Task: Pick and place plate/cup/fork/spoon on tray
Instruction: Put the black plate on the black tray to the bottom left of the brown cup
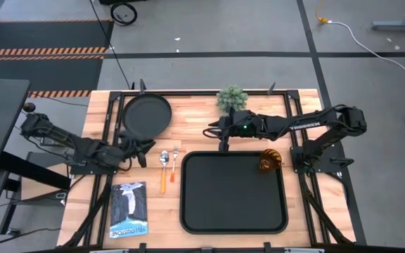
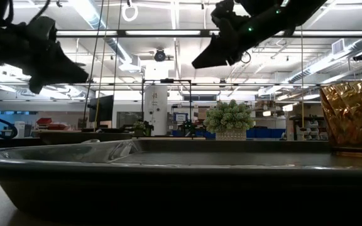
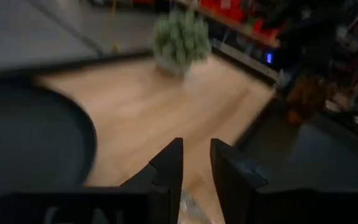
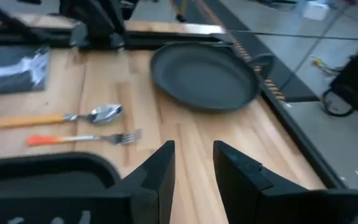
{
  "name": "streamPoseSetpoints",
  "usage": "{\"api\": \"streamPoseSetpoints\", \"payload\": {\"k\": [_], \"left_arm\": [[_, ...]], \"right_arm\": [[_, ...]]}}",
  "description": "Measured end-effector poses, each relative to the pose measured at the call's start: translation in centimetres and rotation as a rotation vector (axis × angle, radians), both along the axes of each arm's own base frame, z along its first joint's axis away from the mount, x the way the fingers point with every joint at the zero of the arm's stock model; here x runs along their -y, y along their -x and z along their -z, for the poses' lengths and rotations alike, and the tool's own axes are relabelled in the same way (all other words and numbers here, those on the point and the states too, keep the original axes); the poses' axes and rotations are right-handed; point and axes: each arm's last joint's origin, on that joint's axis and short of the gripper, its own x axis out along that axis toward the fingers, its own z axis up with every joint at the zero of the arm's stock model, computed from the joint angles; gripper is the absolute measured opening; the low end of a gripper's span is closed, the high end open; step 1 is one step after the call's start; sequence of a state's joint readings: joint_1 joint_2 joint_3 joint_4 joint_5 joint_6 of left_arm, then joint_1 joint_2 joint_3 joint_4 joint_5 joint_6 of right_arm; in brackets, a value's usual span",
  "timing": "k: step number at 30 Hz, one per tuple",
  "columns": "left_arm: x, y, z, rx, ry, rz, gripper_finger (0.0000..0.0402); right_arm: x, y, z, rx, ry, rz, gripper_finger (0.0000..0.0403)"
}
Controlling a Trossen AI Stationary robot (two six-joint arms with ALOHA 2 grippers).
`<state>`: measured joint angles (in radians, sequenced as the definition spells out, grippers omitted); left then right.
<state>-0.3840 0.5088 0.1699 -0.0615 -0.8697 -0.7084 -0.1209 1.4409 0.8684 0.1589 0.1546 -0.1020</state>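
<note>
Amber cup [image 1: 270, 161]: on tray [image 1: 233, 221], at 2 o'clock.
Right gripper [image 1: 223, 131]: slightly parted, empty.
Left gripper [image 1: 138, 147]: slightly parted, empty.
Next: probably plate [image 1: 146, 115], 10 o'clock.

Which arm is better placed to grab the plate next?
Probably the left. Its gripper, fingers open, sits right beside the plate. The right gripper is empty too, but farther away, at the tray's far edge.

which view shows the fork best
The right wrist view: the fork lies close and unobstructed on the wood, tines and orange handle clear, beside the spoon. The high view shows it small, left of the tray. The low and left wrist views don't show it.
</note>
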Motion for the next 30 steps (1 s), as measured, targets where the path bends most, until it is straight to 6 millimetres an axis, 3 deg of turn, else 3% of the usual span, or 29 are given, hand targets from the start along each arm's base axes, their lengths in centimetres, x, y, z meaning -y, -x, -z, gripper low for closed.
{"api": "streamPoseSetpoints", "payload": {"k": [4, 14, 24, 30], "left_arm": [[0.4, -0.8, -0.7, -0.046, 0.088, -0.017, 0.0072], [1.6, -3.6, -1.1, -0.207, 0.2, -0.11, 0.0055], [3.3, -7.8, -1.1, -0.323, 0.28, -0.214, 0.0054], [4.1, -10.4, -1.0, -0.47, 0.323, -0.265, 0.0054]], "right_arm": [[-0.2, 0.5, 0.3, -0.064, -0.006, -0.016, 0.0116], [-0.5, 2.2, -1.3, -0.063, -0.021, -0.047, 0.0116], [-1.6, 4.0, 0.8, -0.055, -0.033, -0.104, 0.0116], [-2.0, 4.5, 0.5, -0.041, -0.026, -0.124, 0.0116]]}}
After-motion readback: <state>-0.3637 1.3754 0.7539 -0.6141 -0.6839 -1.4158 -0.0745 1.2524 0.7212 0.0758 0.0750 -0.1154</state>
